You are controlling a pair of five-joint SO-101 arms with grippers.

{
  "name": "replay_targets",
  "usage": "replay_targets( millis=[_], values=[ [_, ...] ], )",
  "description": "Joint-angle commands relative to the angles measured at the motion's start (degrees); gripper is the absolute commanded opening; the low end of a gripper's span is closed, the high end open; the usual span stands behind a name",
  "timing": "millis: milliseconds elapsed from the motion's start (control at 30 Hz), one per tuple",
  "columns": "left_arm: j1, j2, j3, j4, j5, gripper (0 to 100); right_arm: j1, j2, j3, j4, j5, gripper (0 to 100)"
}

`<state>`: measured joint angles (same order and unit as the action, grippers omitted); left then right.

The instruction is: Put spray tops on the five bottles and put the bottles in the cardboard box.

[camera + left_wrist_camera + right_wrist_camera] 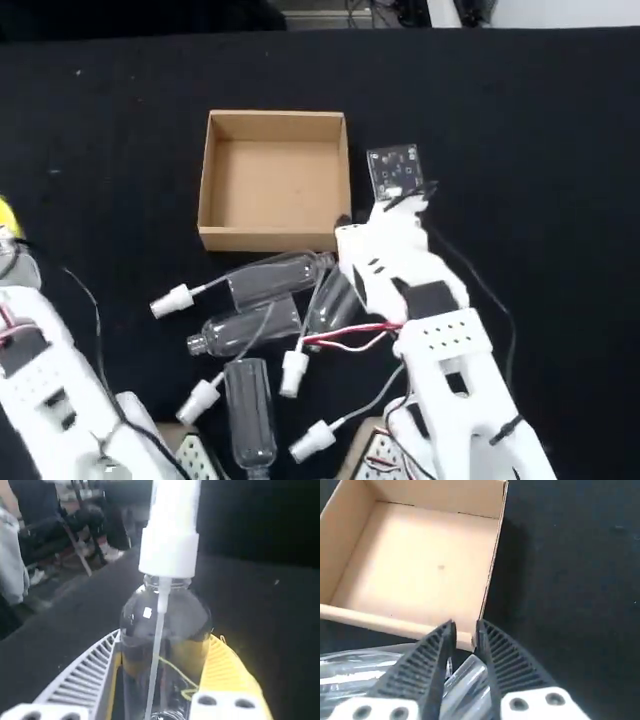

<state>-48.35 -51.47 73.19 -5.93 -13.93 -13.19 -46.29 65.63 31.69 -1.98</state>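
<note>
My left gripper (166, 636) is shut on a clear bottle (165, 630) that carries a white spray top (170, 535); it sits at the table's far left edge (8, 235). My right gripper (466, 628) hangs at the front right corner of the cardboard box (272, 180), its black fingers (425, 660) a narrow gap apart over a lying clear bottle (465, 677). Four bottles without spray tops lie in front of the box. Loose spray tops (295, 372) lie among them.
The box (420, 565) has nothing inside. A small dark board (393, 170) sits right of the box. Red and white cables (350, 338) run from the right arm over the bottles. Perforated white parts (195, 455) lie at the front edge.
</note>
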Motion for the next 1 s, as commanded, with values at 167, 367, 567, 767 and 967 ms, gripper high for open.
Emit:
replay_targets(
  millis=[167, 367, 567, 767, 967],
  values=[
    [-2.77, 16.18, 1.71, -24.62, -0.62, 3, -0.44, -1.19, 0.57, -1.93, -0.26, 6.0],
    [-2.68, 21.54, 9.98, -44.4, -0.62, 3, -0.44, -1.19, 0.66, -1.93, -0.18, 6.0],
    [-2.15, 27.43, 9.54, -45.71, -0.18, 3, -0.53, -1.19, 1.71, -2.02, -0.18, 6.0],
    [-0.66, 36.66, 5.67, -45.63, -0.18, 3, -0.53, -1.19, 1.71, -2.02, -0.18, 6.0],
    [-0.92, 42.81, 3.21, -45.63, -0.62, 3, -0.53, -1.19, 1.71, -2.02, -0.18, 6.0]
  ],
)
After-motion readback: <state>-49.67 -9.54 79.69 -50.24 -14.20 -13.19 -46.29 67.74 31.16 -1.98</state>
